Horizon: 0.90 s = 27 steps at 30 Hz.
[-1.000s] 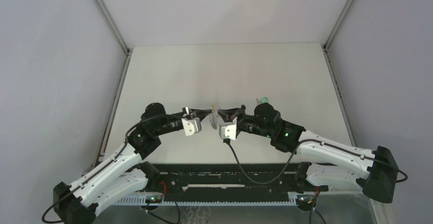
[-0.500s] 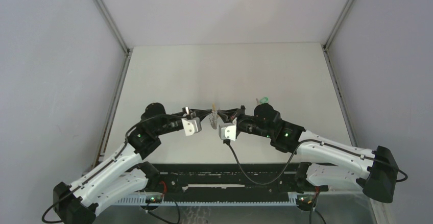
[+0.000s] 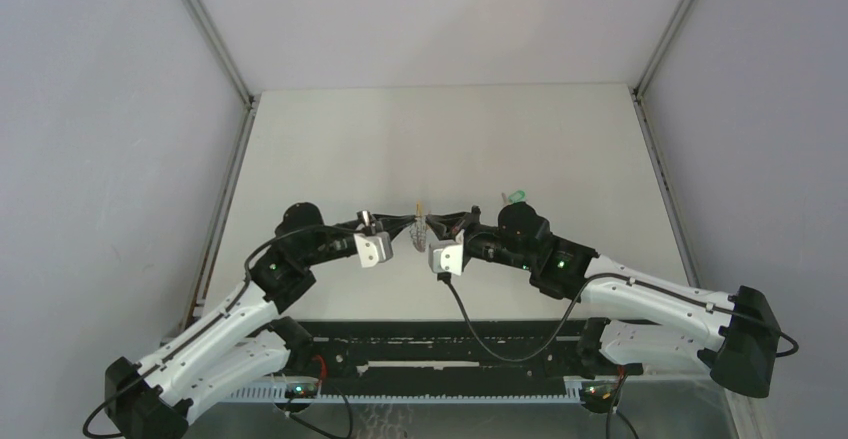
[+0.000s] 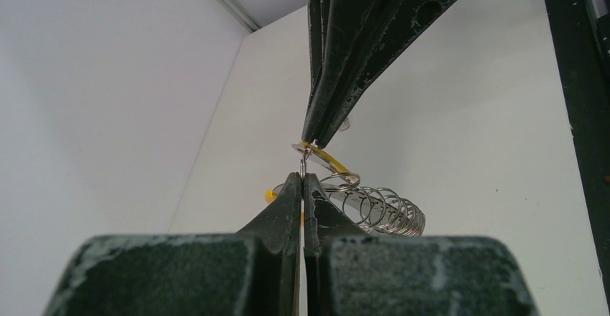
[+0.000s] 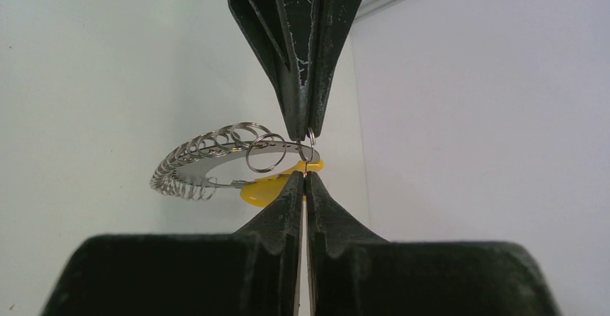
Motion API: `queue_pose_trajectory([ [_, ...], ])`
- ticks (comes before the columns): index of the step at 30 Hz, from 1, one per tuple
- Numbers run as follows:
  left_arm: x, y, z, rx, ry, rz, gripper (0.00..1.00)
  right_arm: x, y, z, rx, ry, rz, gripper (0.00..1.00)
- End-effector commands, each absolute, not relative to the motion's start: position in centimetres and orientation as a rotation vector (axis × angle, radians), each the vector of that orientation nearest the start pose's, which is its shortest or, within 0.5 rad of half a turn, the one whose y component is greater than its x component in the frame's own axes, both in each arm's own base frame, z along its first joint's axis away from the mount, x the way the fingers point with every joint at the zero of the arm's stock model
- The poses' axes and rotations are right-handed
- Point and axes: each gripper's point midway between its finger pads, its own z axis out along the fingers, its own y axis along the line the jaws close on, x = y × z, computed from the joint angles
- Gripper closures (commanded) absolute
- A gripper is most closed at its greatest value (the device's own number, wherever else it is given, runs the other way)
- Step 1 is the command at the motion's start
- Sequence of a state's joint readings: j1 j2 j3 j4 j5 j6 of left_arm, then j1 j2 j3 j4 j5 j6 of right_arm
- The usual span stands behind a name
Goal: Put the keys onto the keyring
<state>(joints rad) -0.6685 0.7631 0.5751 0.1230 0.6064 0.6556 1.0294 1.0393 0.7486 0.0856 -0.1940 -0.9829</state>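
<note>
Above the table's middle my two grippers meet tip to tip. The keyring (image 5: 216, 165) is a flat grey ring with a yellow section (image 5: 262, 190) and several small wire rings threaded on it. It hangs down between the two. My right gripper (image 5: 303, 175) is shut on its yellow rim (image 4: 329, 160). My left gripper (image 4: 303, 175) is shut on one small wire ring (image 4: 303, 163) standing edge-on at that rim. A green-headed key (image 3: 516, 197) lies on the table behind the right arm. I cannot make out an orange-headed key.
The white table (image 3: 450, 139) is walled by grey panels on the left, right and back. A black rail (image 3: 440, 354) holding both arm bases runs along the near edge. A black cable (image 3: 500, 344) loops from the right wrist.
</note>
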Motion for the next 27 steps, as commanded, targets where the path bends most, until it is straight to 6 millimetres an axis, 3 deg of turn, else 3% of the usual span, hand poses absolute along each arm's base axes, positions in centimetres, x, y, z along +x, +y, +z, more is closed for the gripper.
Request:
queue_pose_trajectory([
  [1, 18.3, -26.0, 27.9, 1.32, 0.855, -0.556, 1.0, 19.4, 33.2, 27.4, -1.509, 0.788, 0.24, 1.0],
  [16, 17.2, -26.2, 27.9, 1.353, 0.821, -0.591, 1.0, 17.7, 32.8, 26.8, -1.645, 0.638, 0.305, 1.0],
  [27, 18.0, -25.8, 27.9, 1.325, 0.848, -0.548, 1.0, 19.2, 31.4, 26.7, -1.62, 0.743, 0.211, 1.0],
])
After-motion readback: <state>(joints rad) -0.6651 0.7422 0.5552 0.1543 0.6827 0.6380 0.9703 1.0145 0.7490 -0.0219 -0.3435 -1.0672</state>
